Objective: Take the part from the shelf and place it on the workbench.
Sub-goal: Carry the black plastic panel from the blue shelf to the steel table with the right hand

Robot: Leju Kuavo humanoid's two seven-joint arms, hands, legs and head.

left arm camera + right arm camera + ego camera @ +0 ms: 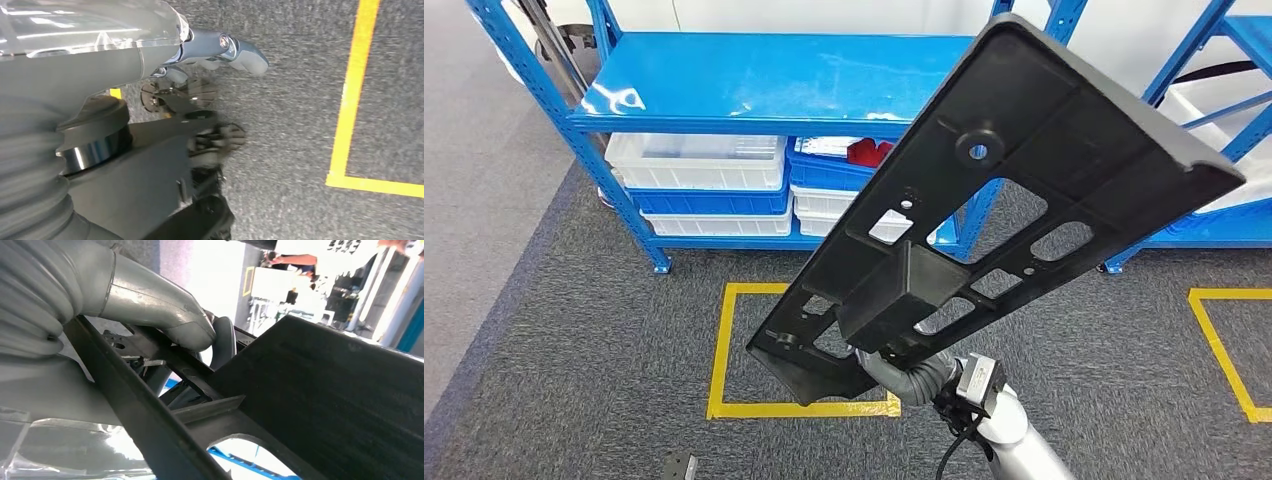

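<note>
Grey carpet (574, 330) open; right robot hand (165, 320) grips part (984, 210).

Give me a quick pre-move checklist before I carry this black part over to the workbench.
1. Part off the shelf: ok. The black part is up in the air in front of the blue shelf.
2. Right hand holding the part: ok, thumb wrapped over a rib.
3. Grip security: cannot tell; held near one end, long overhang.
4. Left hand free: ok, holding nothing, over carpet.
5. Workbench location: cannot tell.
6. People nearby: cannot tell; the right wrist view's background is too blurred.
</note>
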